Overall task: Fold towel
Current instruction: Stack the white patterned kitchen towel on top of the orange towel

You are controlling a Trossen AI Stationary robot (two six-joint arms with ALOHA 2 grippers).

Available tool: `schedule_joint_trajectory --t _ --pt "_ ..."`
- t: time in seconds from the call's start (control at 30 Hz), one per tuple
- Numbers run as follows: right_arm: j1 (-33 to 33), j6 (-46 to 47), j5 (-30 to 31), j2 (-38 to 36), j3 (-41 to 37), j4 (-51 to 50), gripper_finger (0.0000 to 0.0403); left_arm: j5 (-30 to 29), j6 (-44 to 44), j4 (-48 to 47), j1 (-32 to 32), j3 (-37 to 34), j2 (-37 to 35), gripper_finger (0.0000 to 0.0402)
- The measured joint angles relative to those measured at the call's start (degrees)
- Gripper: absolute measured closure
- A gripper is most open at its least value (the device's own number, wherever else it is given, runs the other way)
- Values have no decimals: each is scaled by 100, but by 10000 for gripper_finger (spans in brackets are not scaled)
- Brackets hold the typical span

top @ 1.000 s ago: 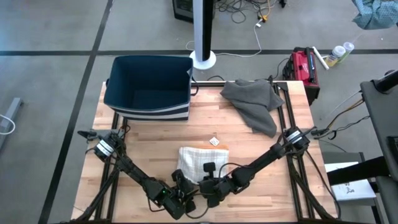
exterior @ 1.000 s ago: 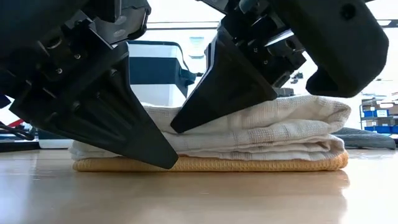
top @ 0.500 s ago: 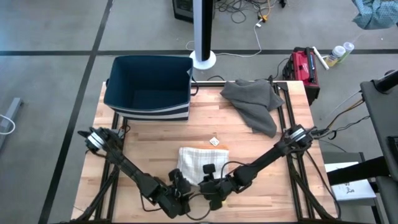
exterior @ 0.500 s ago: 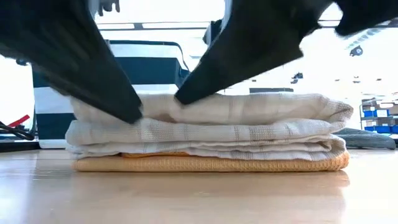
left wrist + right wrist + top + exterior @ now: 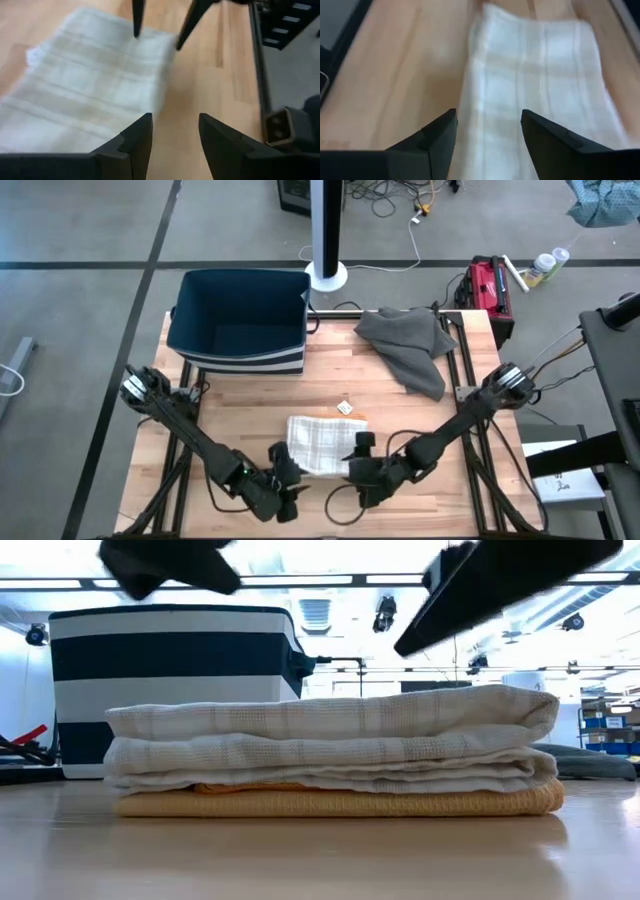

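The towel [image 5: 322, 442] lies folded in a flat stack of several layers on the table near its front edge, white with faint checks and a yellow layer [image 5: 330, 802] at the bottom. My left gripper [image 5: 284, 478] hangs open above the table just near-left of the towel, which shows ahead of its fingers [image 5: 90, 90]. My right gripper [image 5: 358, 460] hangs open just near-right of it, with the towel [image 5: 535, 85] below and ahead. In the low view both grippers [image 5: 165, 560] [image 5: 500, 580] stand clear above the stack.
A dark blue bin with white stripes [image 5: 240, 320] stands at the far left of the table. A crumpled grey cloth [image 5: 410, 345] lies at the far right. A small tag [image 5: 345, 407] lies just beyond the towel. Bare wood spreads around the towel.
Both grippers have risen from the near edge of the towel and now hang clear above it; my right gripper has also drawn back toward the table's right edge. The towel's top layer, partly hidden behind the fingertips before, lies level now; the stack has kept its place.
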Motion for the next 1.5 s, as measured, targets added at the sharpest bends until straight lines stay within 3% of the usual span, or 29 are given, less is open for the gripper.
schedule_joint_trajectory --t 0.23,0.37,0.57,0.7,1.13,1.27,1.5 --pt "15 113 126 -406 -1572 2776 190 -6 535 67 582 -291 27 248" --pt "15 -181 139 -180 -2218 3701 200 325 619 656 870 -812 27 248" --pt "15 -55 11 396 -2439 3865 202 391 599 2274 954 -2038 38 248" --pt "15 -156 -13 395 -2399 3830 202 387 546 3067 954 -2540 38 248" --pt "-382 -1261 9 -1453 -2583 3697 203 147 1026 2074 1085 -2240 -692 248" --pt "-633 -1197 -56 -1343 -2863 3960 200 88 1069 2172 1229 -2413 -840 248" --pt "-1006 -897 -157 -504 -3533 5709 198 94 868 2977 1377 -2981 -503 248"
